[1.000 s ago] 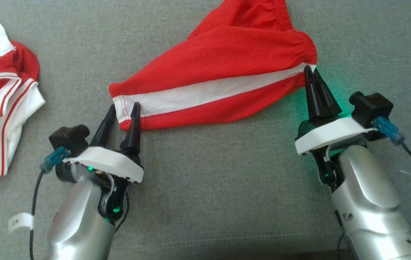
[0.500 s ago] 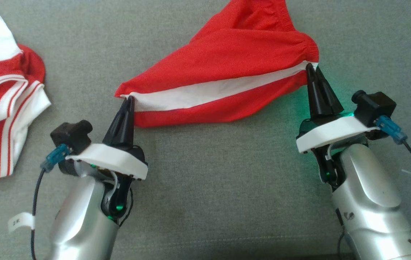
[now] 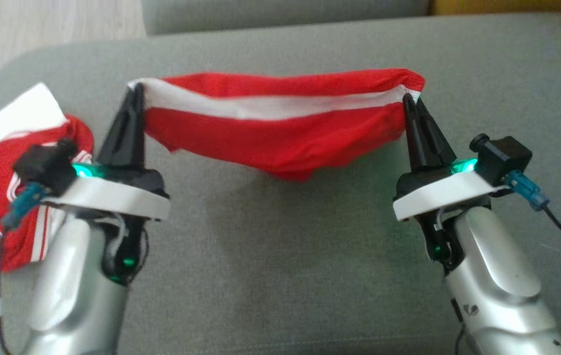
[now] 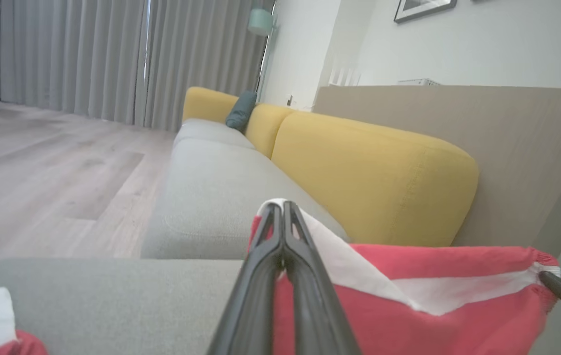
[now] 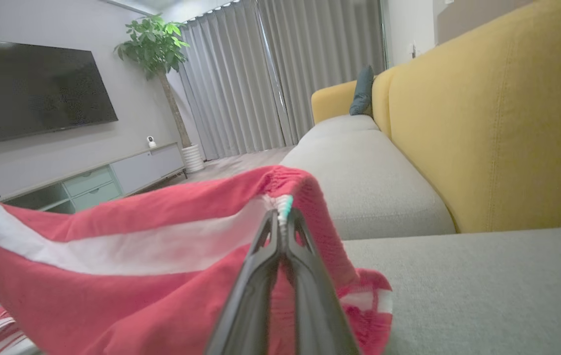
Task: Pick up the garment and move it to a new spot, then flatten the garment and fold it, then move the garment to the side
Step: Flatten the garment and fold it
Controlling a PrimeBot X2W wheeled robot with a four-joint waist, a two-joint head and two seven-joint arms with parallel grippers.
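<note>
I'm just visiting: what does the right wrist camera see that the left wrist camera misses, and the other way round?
Right wrist view: a wall television, a potted plant and a low cabinet. Left wrist view: a framed picture and the right gripper pinching the red garment at its far corner. Both: that garment clamped at a corner, the grey seat, yellow backrest and curtains.

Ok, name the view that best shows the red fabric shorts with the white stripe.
Head view: the red fabric shorts with the white stripe hang stretched between the left hand and right hand, whole span visible. Each wrist view gives a close look at its own pinched corner, lower cloth cropped.
</note>
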